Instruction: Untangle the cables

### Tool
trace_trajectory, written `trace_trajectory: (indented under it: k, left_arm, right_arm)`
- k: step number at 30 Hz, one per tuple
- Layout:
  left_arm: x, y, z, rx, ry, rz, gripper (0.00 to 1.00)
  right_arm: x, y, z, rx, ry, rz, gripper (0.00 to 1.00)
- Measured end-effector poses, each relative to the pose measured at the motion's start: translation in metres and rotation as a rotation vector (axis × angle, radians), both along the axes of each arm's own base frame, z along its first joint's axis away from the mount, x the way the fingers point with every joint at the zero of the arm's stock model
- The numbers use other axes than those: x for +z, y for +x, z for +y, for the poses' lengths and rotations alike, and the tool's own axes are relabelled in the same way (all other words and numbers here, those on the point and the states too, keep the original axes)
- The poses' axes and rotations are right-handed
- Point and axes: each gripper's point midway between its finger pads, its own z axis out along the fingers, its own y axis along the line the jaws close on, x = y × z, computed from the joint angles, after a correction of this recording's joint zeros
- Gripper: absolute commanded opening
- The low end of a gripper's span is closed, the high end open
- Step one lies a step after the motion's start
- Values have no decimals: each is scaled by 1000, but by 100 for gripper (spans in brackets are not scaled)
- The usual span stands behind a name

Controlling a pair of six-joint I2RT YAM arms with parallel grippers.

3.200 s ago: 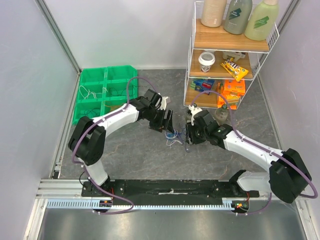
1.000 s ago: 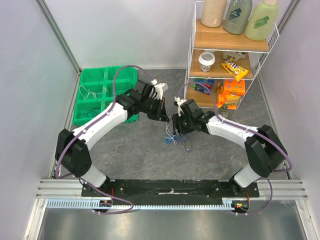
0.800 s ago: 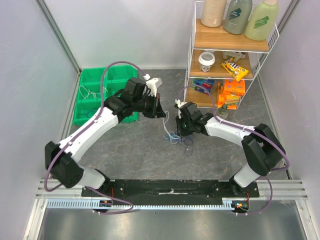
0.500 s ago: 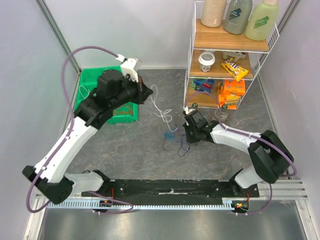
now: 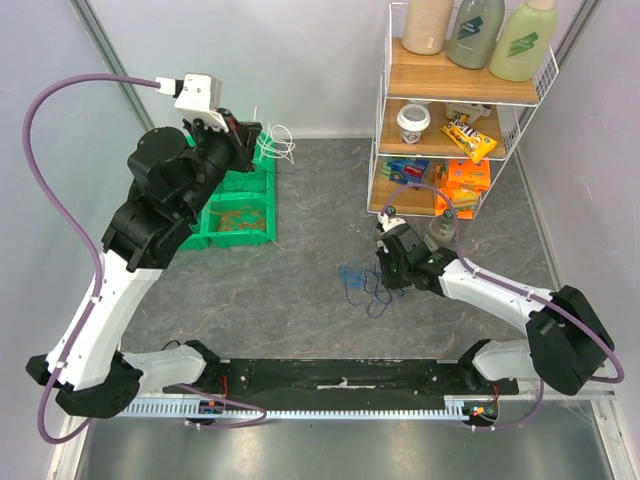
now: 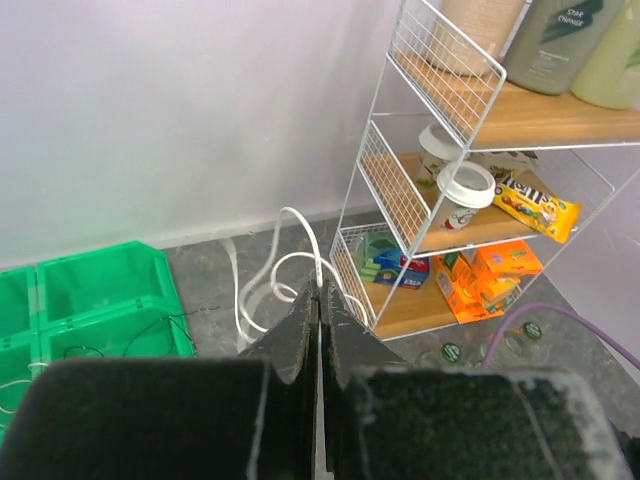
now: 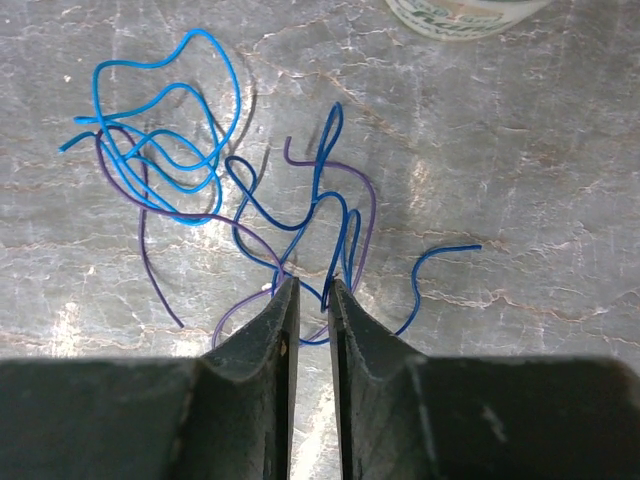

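The cables lie as a loose tangle on the grey table: a light blue cable, a dark blue cable and a purple cable cross one another. My right gripper is low at the tangle's right side, its jaws a narrow gap apart. Dark blue and purple strands run at and under its tips, and the table shows through the gap. My left gripper is raised high at the back left, above the green bin, shut on a white cable that hangs in loops from its tips.
A green divided bin with thin cables in its cells stands at the left. A white wire shelf with bottles, a cup and snack packs stands at the back right. A small jar sits just behind my right arm.
My left arm has lifted and swung to the back left, drawing the white cable out of the tangle. My right gripper's jaws have narrowed and it has stayed beside the tangle.
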Motion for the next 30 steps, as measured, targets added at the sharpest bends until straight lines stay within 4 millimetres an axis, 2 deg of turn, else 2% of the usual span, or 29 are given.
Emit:
trace_trajectory:
  k: [5, 9, 11, 14, 16, 18, 22, 24, 30]
  left_arm:
    - [5, 18, 4, 74, 11, -12, 2]
    - [-1, 55, 13, 211, 10, 39, 2]
    - [-9, 76, 19, 281, -2, 78, 1]
    - [-39, 107, 38, 390, -21, 170, 2]
    - [-64, 123, 63, 475, -45, 251, 2]
    - [-83, 136, 96, 569, -93, 313, 2]
    - [-112, 148, 189, 802, -225, 398, 2]
    - [-122, 150, 220, 879, -273, 416, 2]
    - [-164, 163, 279, 1000, -400, 508, 2]
  right_arm:
    - [7, -4, 7, 43, 36, -2, 34]
    - [23, -5, 11, 66, 84, -37, 41]
    - [31, -6, 12, 75, 104, -57, 44]
    - [40, -8, 12, 82, 123, -81, 48]
    - [43, -12, 8, 87, 122, -88, 50]
    - [44, -15, 5, 85, 120, -93, 50]
    - [48, -20, -4, 71, 113, -111, 50]
    - [49, -20, -7, 65, 110, -120, 50]
    - [51, -19, -14, 42, 88, -137, 51]
